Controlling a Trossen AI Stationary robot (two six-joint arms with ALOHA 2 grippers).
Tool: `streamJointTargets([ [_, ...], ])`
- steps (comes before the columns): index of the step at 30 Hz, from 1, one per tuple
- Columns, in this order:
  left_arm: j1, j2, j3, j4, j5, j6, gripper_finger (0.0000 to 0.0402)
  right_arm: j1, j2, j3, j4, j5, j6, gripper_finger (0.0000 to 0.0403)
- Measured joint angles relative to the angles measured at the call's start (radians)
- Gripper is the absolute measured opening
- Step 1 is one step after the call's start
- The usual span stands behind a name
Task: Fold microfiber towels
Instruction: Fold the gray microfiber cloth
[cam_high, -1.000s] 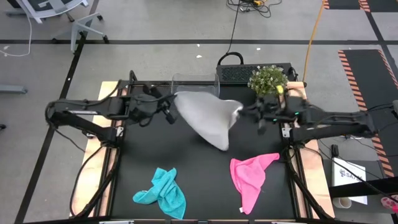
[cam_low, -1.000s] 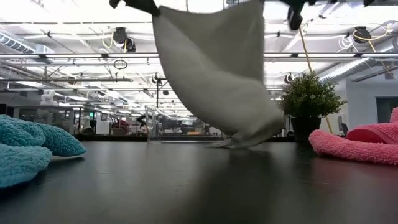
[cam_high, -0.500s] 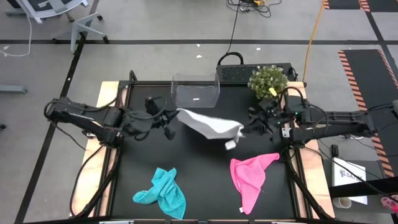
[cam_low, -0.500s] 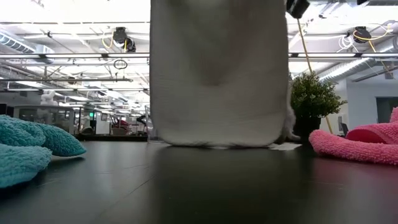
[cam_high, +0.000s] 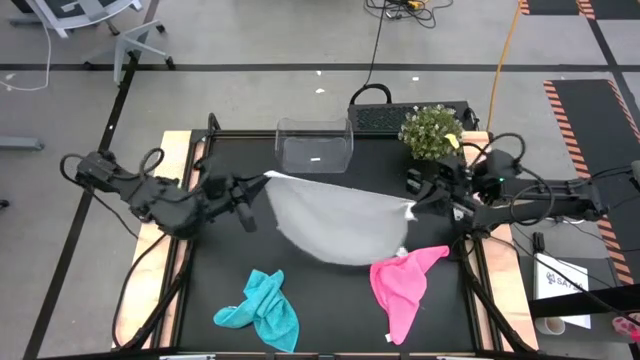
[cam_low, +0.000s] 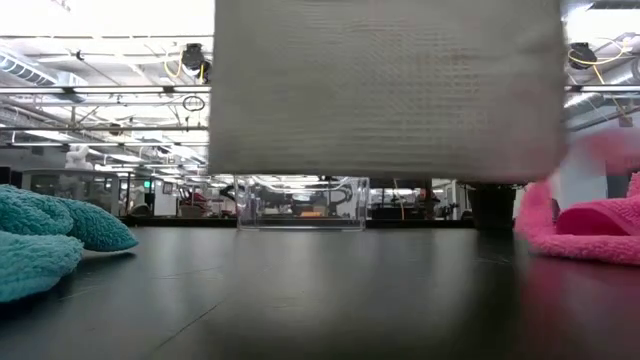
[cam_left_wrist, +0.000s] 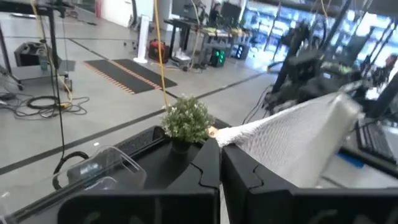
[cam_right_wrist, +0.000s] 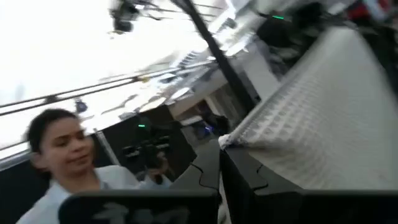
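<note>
Grey-white towel (cam_high: 335, 222), high view: stretched in the air between the left claw (cam_high: 252, 190) and right claw (cam_high: 415, 208), each pinched shut on a top corner, above the middle of the worktop (cam_high: 220, 270); a teal towel (cam_high: 262, 308) and a pink towel (cam_high: 402, 282) lie crumpled nearer the front edge. Low view: the grey-white towel's (cam_low: 385, 85) hem hangs clear of the worktop, sagging little; it looks light, limp and waffle-woven, best held at corners. Wrist views: each claw's fingers are closed on the cloth edge.
</note>
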Motion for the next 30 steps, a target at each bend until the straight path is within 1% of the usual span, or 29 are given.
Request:
streamJointTargets([
  [3, -0.054, 0.006, 0.000, -0.022, -0.053, -0.061, 0.0000, 0.000, 0.004, 0.000, -0.109, 0.025, -0.003, 0.0000],
  [5, -0.074, 0.023, 0.000, -0.054, -0.101, -0.094, 0.0000, 0.000, 0.008, 0.000, -0.175, 0.054, -0.032, 0.0000],
  [7, -0.081, 0.041, 0.000, -0.092, -0.130, -0.121, 0.0000, -0.004, 0.008, -0.001, -0.211, 0.081, -0.079, 0.0000],
  [9, -0.069, 0.054, 0.000, -0.126, -0.136, -0.143, 0.0000, -0.014, 0.007, -0.001, -0.212, 0.125, -0.132, 0.0000],
  [12, -0.027, 0.080, 0.000, -0.155, -0.136, -0.156, 0.0000, -0.034, 0.004, 0.000, -0.200, 0.192, -0.231, 0.0000],
  [14, 0.008, 0.096, -0.001, -0.174, -0.133, -0.139, 0.0000, -0.052, 0.004, 0.000, -0.208, 0.246, -0.304, 0.0000],
  [17, 0.078, 0.103, -0.001, -0.176, -0.139, -0.066, 0.0000, -0.084, 0.007, 0.000, -0.276, 0.354, -0.431, 0.0000],
  [20, 0.173, 0.104, -0.001, -0.175, -0.151, 0.017, 0.0000, -0.127, 0.017, 0.000, -0.353, 0.453, -0.536, 0.0000],
  [22, 0.240, 0.105, -0.001, -0.175, -0.138, 0.053, 0.0000, -0.161, 0.025, 0.000, -0.357, 0.476, -0.595, 0.0000],
  [25, 0.330, 0.104, -0.001, -0.173, -0.048, 0.070, 0.0000, -0.215, 0.033, 0.000, -0.328, 0.476, -0.654, 0.0000],
  [28, 0.393, 0.107, -0.001, -0.172, 0.041, 0.079, 0.0000, -0.261, 0.034, 0.007, -0.318, 0.475, -0.703, 0.0000],
  [30, 0.422, 0.116, -0.001, -0.155, 0.055, 0.109, 0.0000, -0.289, 0.034, 0.031, -0.327, 0.472, -0.738, 0.0000],
])
